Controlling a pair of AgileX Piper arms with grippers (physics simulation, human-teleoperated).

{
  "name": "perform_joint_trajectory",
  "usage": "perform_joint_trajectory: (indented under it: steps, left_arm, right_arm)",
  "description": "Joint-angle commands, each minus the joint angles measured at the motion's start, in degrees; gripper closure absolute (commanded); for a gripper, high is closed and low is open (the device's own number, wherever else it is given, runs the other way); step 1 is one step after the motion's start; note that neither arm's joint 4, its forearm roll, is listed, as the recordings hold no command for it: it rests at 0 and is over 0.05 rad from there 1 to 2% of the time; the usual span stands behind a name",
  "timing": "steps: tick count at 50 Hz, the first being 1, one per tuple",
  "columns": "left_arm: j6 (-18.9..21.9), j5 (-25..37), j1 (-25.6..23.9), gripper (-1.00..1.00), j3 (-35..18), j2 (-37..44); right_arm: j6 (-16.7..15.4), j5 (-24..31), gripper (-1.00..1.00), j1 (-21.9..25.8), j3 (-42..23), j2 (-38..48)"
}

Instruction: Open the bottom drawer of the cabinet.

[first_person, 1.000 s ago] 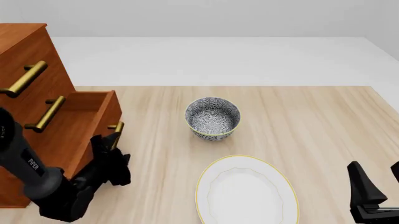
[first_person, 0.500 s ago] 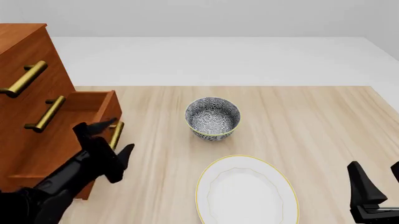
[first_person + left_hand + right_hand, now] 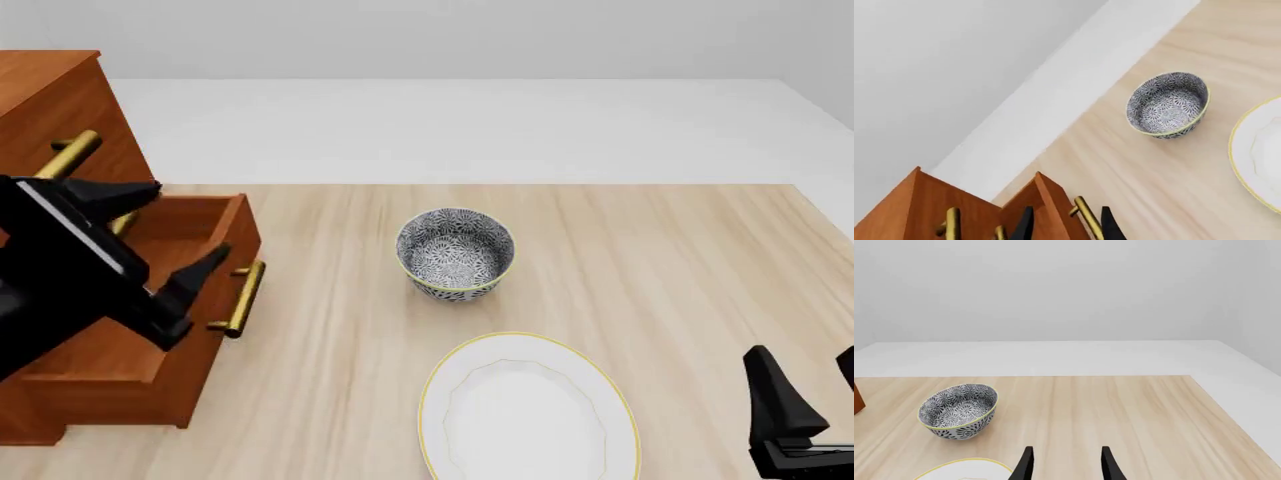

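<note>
Front view first: a wooden table (image 3: pixel 641 250) with the cabinet (image 3: pixel 54 100) standing at its far left. Its bottom drawer (image 3: pixel 147 340) is pulled well out toward the right, the inside open to view, its brass handle (image 3: pixel 240 298) running near-to-far along the front face. My left gripper (image 3: pixel 160 245) hangs over the open drawer, fingers spread apart and holding nothing, one fingertip near the upper drawers, the other just beside the handle. A patterned bowl (image 3: pixel 455 252) sits mid-table, with a white plate (image 3: pixel 527 410) nearer to me. My right gripper (image 3: pixel 807 395) rests at the near right corner, well apart from the cabinet; its fingers stand apart with nothing between them.

Left wrist view: my two dark fingertips (image 3: pixel 1026 225) straddle the corner of the drawer front, and the handle (image 3: pixel 1087 220) lies between them without either touching it. The bowl (image 3: pixel 1167 104) and the plate's rim (image 3: pixel 1247 165) lie beyond.

Right wrist view: parted fingertips (image 3: pixel 1026 465) over bare table, bowl (image 3: pixel 959 411) ahead to the left, and only a sliver of the cabinet (image 3: pixel 857 399) at the edge.

I judge the drawer already open. If more travel is wanted, the pull runs rightward, across the handle's long axis, and my left arm is far nearer.
</note>
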Motion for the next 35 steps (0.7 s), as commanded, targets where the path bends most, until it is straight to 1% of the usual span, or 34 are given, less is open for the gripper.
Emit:
perform_joint_trajectory:
  steps: [1,2,3,4,5,6,7,13,14,15,17,18,19,22,23,26,27,28,29,31,32,33,34,35]
  left_arm:
    - [-10.35,18.20,2.78,-1.00,-8.22,-2.51]
    - [-10.35,18.23,2.78,-1.00,-8.26,-2.49]
    - [-10.12,19.35,4.38,-1.00,-8.70,-3.22]
    - [-10.12,19.37,4.38,-1.00,-8.71,-3.23]
    - [-11.46,20.59,4.39,-1.00,-9.89,-2.20]
    - [-11.46,20.60,4.39,-1.00,-9.91,-2.19]
    - [-11.83,21.78,5.38,-1.00,-10.49,-1.02]
    - [-12.06,22.72,6.35,-1.00,-11.23,0.29]
    - [-14.14,23.98,5.39,-1.00,-12.33,2.73]
    - [-13.33,23.80,6.32,-1.00,-12.40,2.79]
    - [-13.33,23.80,6.32,-1.00,-12.40,2.80]
    - [-14.32,24.39,7.31,-1.00,-13.00,4.02]
    - [-15.35,24.96,6.81,-1.00,-13.42,5.41]
    - [-15.43,24.87,7.23,-1.00,-13.65,5.67]
    - [-16.97,25.32,7.49,-1.00,-14.25,7.24]
    - [-16.90,24.85,7.57,-1.00,-14.21,7.98]
    - [-17.60,24.63,6.92,-1.00,-14.55,9.04]
    - [-17.60,24.62,6.92,-1.00,-14.56,9.05]
    - [-18.63,24.68,7.81,-1.00,-14.66,10.22]
    - [-18.63,24.67,7.81,-1.00,-14.66,10.23]
    - [-19.57,24.65,7.38,-1.00,-14.97,11.49]
    - [-19.57,24.65,7.38,-1.00,-14.98,11.50]
    - [-20.72,24.81,7.04,-1.00,-15.59,12.26]
    - [-20.72,24.81,7.04,-1.00,-15.60,12.27]
  right_arm:
    - [0.00,-0.01,-1.00,0.02,0.00,0.02]
    - [0.00,-0.01,-1.00,0.02,0.00,0.02]
    - [0.00,-0.01,-1.00,0.03,0.00,0.02]
    - [0.00,-0.01,-1.00,0.03,0.00,0.02]
    - [0.00,0.00,-1.00,0.00,0.00,-0.01]
    - [0.00,0.01,-1.00,0.00,0.00,-0.01]
    - [-0.01,0.00,-1.00,0.00,0.00,0.00]
    - [0.01,-0.01,-1.00,0.00,0.00,0.02]
    - [-0.02,-0.02,-1.00,0.03,0.00,0.04]
    - [-0.01,-0.01,-1.00,-0.01,0.00,0.02]
    - [0.01,-0.03,-1.00,0.00,0.00,0.07]
    - [0.01,-0.03,-1.00,0.00,0.00,0.07]
    - [0.01,-0.03,-1.00,0.00,0.00,0.07]
    - [0.00,-0.01,-1.00,0.01,0.00,0.01]
    - [-0.04,-0.02,-1.00,0.00,0.00,0.04]
    - [-0.03,-0.01,-1.00,0.01,0.00,0.02]
    - [0.01,-0.02,-1.00,0.00,0.00,0.04]
    - [0.01,-0.02,-1.00,0.00,0.00,0.05]
    - [-0.02,0.01,-1.00,0.00,0.00,-0.04]
    - [-0.02,0.02,-1.00,0.00,0.00,-0.04]
    - [-0.03,0.01,-1.00,-0.01,0.00,-0.02]
    - [-0.03,0.01,-1.00,-0.01,0.00,-0.02]
    - [0.00,0.00,-1.00,0.01,0.00,0.01]
    - [0.00,-0.01,-1.00,0.01,0.00,0.01]
